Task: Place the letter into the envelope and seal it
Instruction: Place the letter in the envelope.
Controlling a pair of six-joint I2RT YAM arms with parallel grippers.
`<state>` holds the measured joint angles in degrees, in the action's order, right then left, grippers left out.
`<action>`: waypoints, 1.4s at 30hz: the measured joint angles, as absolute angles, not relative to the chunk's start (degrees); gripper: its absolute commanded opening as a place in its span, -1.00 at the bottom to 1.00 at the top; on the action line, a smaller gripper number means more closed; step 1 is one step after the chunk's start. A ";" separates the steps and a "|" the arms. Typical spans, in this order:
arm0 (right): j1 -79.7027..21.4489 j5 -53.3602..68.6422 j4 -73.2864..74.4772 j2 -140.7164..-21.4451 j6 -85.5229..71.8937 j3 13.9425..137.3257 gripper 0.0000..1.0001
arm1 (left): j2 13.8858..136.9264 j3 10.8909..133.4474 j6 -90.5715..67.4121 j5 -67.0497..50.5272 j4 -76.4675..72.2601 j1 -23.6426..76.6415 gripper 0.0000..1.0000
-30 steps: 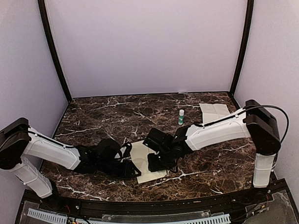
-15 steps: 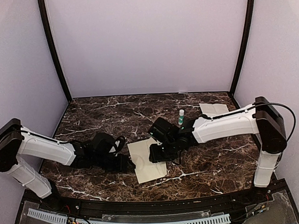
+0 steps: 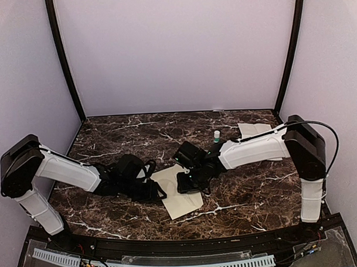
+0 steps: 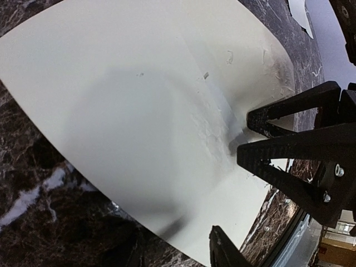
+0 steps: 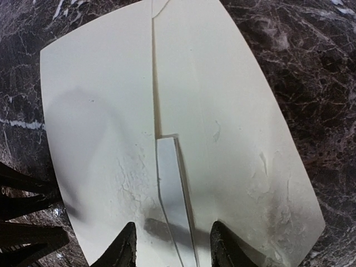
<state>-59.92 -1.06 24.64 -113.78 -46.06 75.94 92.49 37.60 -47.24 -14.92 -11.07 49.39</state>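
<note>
Right now the envelope (image 3: 187,206) lies flat, seam side up. The letter (image 3: 254,131) lies well beyond the right pincer (image 5: 175,247), untouched. That pincer stands half open, fingertips on the envelope either side of a narrow strip (image 5: 169,183). The left pincer (image 3: 159,191), likewise parted, touches the envelope's edge, holding nothing.

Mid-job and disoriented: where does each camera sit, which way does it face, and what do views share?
Top external: above and behind the bases, facing down and forward over the table; both arms show, left end effector and right end effector at the envelope.
Left wrist: on that wrist, facing down at the envelope; both own fingertips at the bottom.
Right wrist: on that wrist, facing down at the envelope; both own fingertips at the bottom.
Shared: both wrist views show the envelope and the other arm's fingers.
</note>
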 measured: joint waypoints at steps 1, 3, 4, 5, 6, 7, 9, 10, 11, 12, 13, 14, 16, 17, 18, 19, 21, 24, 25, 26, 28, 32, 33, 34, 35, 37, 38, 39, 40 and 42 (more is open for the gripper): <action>-59.86 -0.97 24.53 -114.34 -45.87 76.27 -0.17 | 92.68 37.69 -47.22 -15.18 -11.22 49.39 -0.25; -59.83 -0.86 24.43 -114.67 -45.45 76.79 -0.18 | 93.12 37.85 -47.13 -15.57 -11.70 49.39 -0.26; -59.83 -0.80 24.43 -114.89 -45.25 77.08 -0.19 | 93.30 37.87 -47.16 -15.68 -12.01 49.36 -0.27; -59.83 -0.73 24.36 -115.13 -45.15 77.30 -0.21 | 93.45 37.89 -47.16 -15.73 -12.19 49.36 -0.28; -59.83 -0.58 24.29 -115.33 -44.99 77.41 -0.22 | 93.51 37.91 -47.16 -15.81 -12.29 49.36 -0.29; -59.83 -0.21 24.25 -115.39 -44.86 77.47 -0.24 | 93.58 37.91 -47.18 -15.92 -12.43 49.36 -0.30; -59.83 0.30 24.23 -115.50 -44.66 77.62 -0.27 | 93.73 37.91 -47.16 -16.03 -12.56 49.36 -0.31; -59.83 0.54 24.18 -115.59 -44.58 77.71 -0.27 | 93.80 37.91 -47.18 -16.10 -12.71 49.36 -0.31; -59.83 0.71 24.16 -115.63 -44.47 77.78 -0.28 | 93.86 37.91 -47.16 -16.12 -12.80 49.36 -0.32; -59.83 0.97 24.12 -115.63 -44.42 77.78 -0.29 | 93.93 37.91 -47.16 -16.23 -12.93 49.36 -0.32; -59.83 1.19 24.14 -115.63 -44.40 77.78 -0.31 | 94.02 37.91 -47.18 -16.29 -13.10 49.36 -0.33; -59.83 1.43 24.14 -115.63 -44.34 77.78 -0.32 | 94.13 37.91 -47.18 -16.43 -13.28 49.36 -0.33; -59.83 1.72 24.14 -115.63 -44.16 77.78 -0.33 | 94.21 37.95 -47.18 -16.53 -13.41 49.34 -0.34; -59.83 1.83 24.14 -115.63 -44.07 77.78 -0.33 | 94.26 38.00 -47.18 -16.60 -13.41 49.32 -0.34; -59.83 1.93 24.16 -115.63 -43.99 77.78 -0.33 | 94.37 38.09 -47.18 -16.64 -13.43 49.32 -0.35; -59.83 2.09 24.16 -115.63 -43.94 77.78 -0.34 | 94.50 38.20 -47.18 -16.73 -13.45 49.32 -0.36; -59.81 2.39 24.18 -115.63 -43.86 77.78 -0.34 | 94.67 38.26 -47.18 -16.86 -13.61 49.32 -0.37; -59.79 2.79 24.21 -115.63 -43.75 77.78 -0.34 | 94.94 38.44 -47.20 -17.10 -13.67 49.25 -0.38; -59.79 2.83 24.27 -115.63 -43.75 77.80 -0.34 | 95.00 38.48 -47.20 -17.15 -13.67 49.25 -0.39; -59.79 2.85 24.40 -115.63 -43.72 77.89 -0.34 | 95.04 38.50 -47.20 -17.19 -13.72 49.23 -0.39; -59.79 3.01 24.71 -115.85 -43.72 78.24 -0.34 | 95.13 38.50 -47.22 -17.30 -13.87 49.21 -0.40; -59.79 3.03 25.67 -116.57 -43.72 79.48 -0.34 | 95.33 38.54 -47.27 -17.58 -14.04 49.06 -0.41; -59.81 3.01 26.04 -116.79 -43.70 79.85 -0.34 | 95.35 38.57 -47.29 -17.65 -14.04 49.01 -0.41; -59.83 3.01 26.17 -116.90 -43.70 80.05 -0.34 | 95.35 38.57 -47.31 -17.72 -14.04 49.01 -0.41; -59.86 3.01 26.39 -117.03 -43.70 80.29 -0.34 | 95.37 38.57 -47.33 -17.72 -14.04 49.01 -0.41; -59.90 3.01 26.76 -117.14 -43.64 80.64 -0.35 | 95.39 38.59 -47.33 -17.74 -14.04 49.01 -0.41; -59.94 2.98 26.87 -117.14 -43.64 80.68 -0.35 | 95.42 38.61 -47.35 -17.74 -14.04 49.01 -0.41; -59.96 2.96 27.05 -117.14 -43.68 80.68 -0.35 | 95.44 38.63 -47.33 -17.72 -14.04 49.01 -0.41; -60.01 2.90 27.09 -117.14 -43.75 80.68 -0.34 | 95.46 38.65 -47.35 -17.72 -14.06 49.01 -0.41; -60.07 2.57 27.11 -117.10 -44.10 80.68 -0.32 | 95.46 38.65 -47.33 -17.56 -14.04 49.01 -0.40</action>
